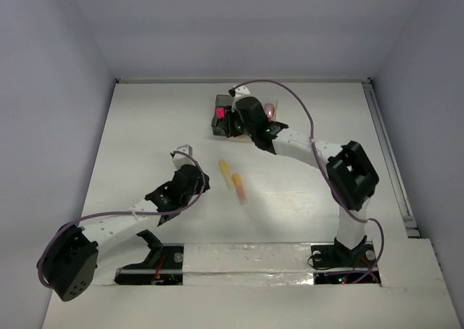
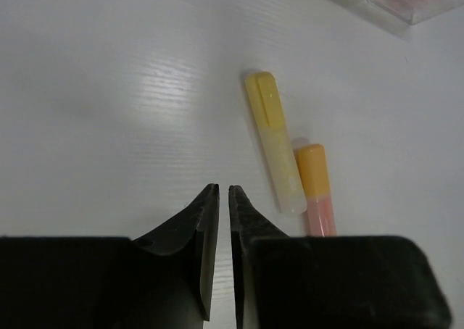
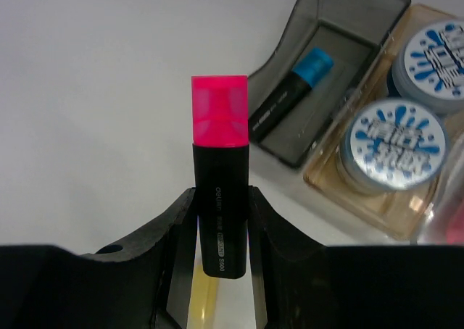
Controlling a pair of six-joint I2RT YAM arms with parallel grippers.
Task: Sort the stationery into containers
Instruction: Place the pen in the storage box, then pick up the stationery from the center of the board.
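- Holding what, the right end effector [image 3: 220, 195]?
- The pink-black highlighter [image 3: 220, 177]. The jaws stand narrow, pinching the black barrel on both flat sides, and the pink cap sticks out past the fingertips. Its long axis runs in line with the fingers, cap leading.
- Where does that put it?
- Above the surface [image 2: 109, 90], just beside the dark grey bin [image 3: 348, 3]. The blue-black highlighter [image 3: 290, 93] already lies in that bin along its length, blue cap toward the far end.
- How will the pen handle?
- My guess is light and stiff, with smooth plastic that could slide in the pads. The mid-barrel grip looks sound. To fit beside its twin, I'd turn it to match the bin's long side before letting go.
- And the left end effector [image 2: 222, 191]?
- Closed on nothing, with the tips nearly touching over bare surface. The yellow highlighter [image 2: 274, 144] and orange highlighter [image 2: 317, 188] lie flat just ahead and to the right. They sit side by side but staggered, long axes roughly parallel and pointing away from the wrist.
- Where should it take hold of those?
- Across the middle of the barrel, I'd say, jaws square to the long axis. They lie very close together, so one finger has little room between them.
- And the paint?
- Both paint jars stand in the amber bin [image 3: 341, 191].
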